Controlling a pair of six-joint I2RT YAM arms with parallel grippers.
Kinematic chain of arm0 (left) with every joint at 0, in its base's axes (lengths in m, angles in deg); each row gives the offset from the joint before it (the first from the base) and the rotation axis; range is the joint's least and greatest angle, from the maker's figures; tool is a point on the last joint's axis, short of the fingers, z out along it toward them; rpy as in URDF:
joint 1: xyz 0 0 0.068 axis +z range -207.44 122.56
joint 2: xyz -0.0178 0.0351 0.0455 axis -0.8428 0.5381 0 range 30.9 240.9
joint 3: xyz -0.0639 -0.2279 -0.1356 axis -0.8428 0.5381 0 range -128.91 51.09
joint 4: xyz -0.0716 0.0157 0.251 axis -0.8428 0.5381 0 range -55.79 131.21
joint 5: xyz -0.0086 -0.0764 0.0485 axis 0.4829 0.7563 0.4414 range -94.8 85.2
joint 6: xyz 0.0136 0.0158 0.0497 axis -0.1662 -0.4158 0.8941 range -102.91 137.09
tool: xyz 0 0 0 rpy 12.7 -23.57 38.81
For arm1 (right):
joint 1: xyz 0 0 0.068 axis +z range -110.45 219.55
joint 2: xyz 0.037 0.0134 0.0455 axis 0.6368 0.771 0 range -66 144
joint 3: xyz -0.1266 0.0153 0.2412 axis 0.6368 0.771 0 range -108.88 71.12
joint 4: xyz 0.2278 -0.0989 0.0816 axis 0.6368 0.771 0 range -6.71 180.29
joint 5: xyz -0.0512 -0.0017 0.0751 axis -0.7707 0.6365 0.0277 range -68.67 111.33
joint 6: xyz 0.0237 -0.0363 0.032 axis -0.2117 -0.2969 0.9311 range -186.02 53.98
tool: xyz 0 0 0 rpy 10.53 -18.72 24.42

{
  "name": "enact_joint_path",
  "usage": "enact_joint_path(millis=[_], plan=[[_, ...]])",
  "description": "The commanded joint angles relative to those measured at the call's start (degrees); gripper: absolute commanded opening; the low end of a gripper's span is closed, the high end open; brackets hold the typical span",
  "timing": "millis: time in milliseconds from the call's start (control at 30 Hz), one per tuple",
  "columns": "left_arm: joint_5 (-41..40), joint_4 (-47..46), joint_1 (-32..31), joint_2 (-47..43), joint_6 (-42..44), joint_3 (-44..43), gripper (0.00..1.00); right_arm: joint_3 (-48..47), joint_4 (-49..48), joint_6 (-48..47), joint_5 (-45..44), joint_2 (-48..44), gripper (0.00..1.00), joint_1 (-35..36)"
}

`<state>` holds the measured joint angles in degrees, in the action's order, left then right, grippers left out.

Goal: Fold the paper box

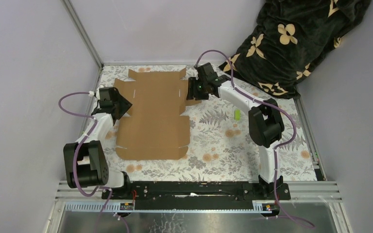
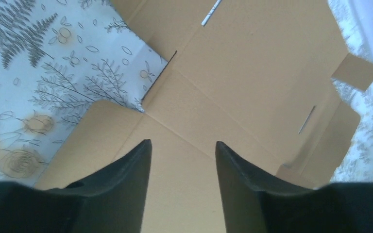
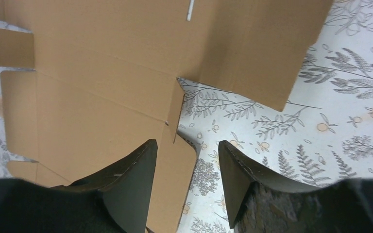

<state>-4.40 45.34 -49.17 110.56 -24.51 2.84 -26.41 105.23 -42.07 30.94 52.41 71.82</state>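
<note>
We see pale lilac walls [image 1: 24, 58] on three sides, evenly lit; a table cover [image 1: 213, 162] printed with grey ferns and tan flowers; a dark blanket [image 1: 296, 43] with cream flower shapes heaped in the far right corner; a slanting metal post [image 1: 85, 36] at the left wall; aluminium rails [image 1: 320, 190] along the near edge.

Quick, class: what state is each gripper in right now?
Left gripper: open, jaws apart above the paper box, gripping nothing.
Right gripper: open, jaws apart at the box's edge, gripping nothing.
</note>
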Motion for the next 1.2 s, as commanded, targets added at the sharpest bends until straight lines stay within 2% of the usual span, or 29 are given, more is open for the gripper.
enact_joint_path(millis=[0,33,300,500,733,1167], plan=[[-2.7,2.1,0.8,0.5,1.1,-3.8,0.68,-5.2,4.2,-3.0,-5.2,0.0,0.59,0.4],[-2.6,2.7,0.7,1.0,1.5,-4.8,0.72,-5.5,4.9,-3.7,-6.1,0.0,0.6,0.4],[-3.3,5.7,3.2,4.4,3.5,-10.4,0.81,-7.7,6.6,-5.8,-7.9,2.1,0.68,-3.0],[-3.3,7.4,6.9,9.9,5.5,-18.1,0.82,-9.1,2.0,-5.3,-1.6,4.8,0.72,-6.5],[3.3,8.0,9.2,19.2,8.1,-25.2,0.87,-12.4,-1.7,-4.4,2.6,9.8,0.74,-8.7],[4.2,7.0,11.4,26.2,9.1,-27.4,0.86,-14.2,-6.3,-2.0,7.2,14.7,0.76,-10.6]])
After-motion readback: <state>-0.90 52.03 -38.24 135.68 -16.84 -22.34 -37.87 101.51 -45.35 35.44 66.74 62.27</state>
